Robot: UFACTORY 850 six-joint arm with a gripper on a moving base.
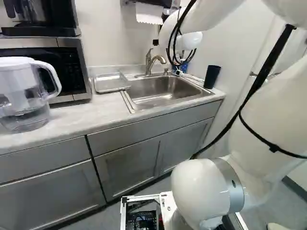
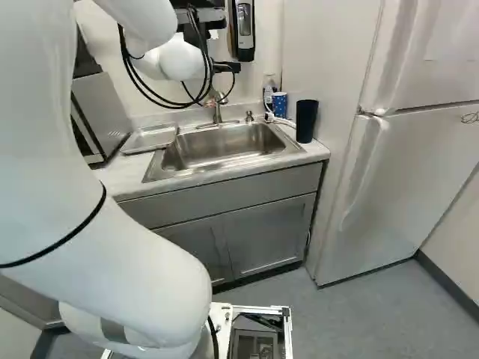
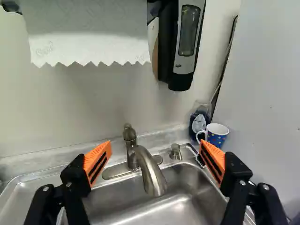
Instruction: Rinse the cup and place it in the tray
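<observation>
The pincer point(image 3: 155, 146) had its two fingers wide apart, with nothing clamped between them; the faucet point(image 3: 151, 174) was ahead of that gap, its spout reaching back over the sink point(image 3: 180, 206). Two vessels could have been the cup meant, and I could not tell which. The blue mug point(image 3: 217, 136), white inside, stood upright beyond the finger on the soap pump's point(image 3: 175, 152) side, in the corner ahead, just beside a bottle point(image 3: 199, 121), its handle turned back toward the pump. The dark tumbler point(image 2: 306, 120) stood upright on the counter point(image 2: 317, 149), off to the pincer's right and lower, nearer the arm than the mug. The mug looked ceramic: stiff, somewhat heavy for its size, apt to chip against the metal and to slip once wet, so best taken squarely across the body, clear of the handle. The tumbler looked lighter, perhaps plastic, smooth and tapering toward its foot; a level hold across its upper wall, just under the rim, would have suited it, firm but not hard enough to squeeze it out. The tray point(image 1: 111, 82) lay on the pincer's left, lower down, beside the sink, well apart from either vessel
</observation>
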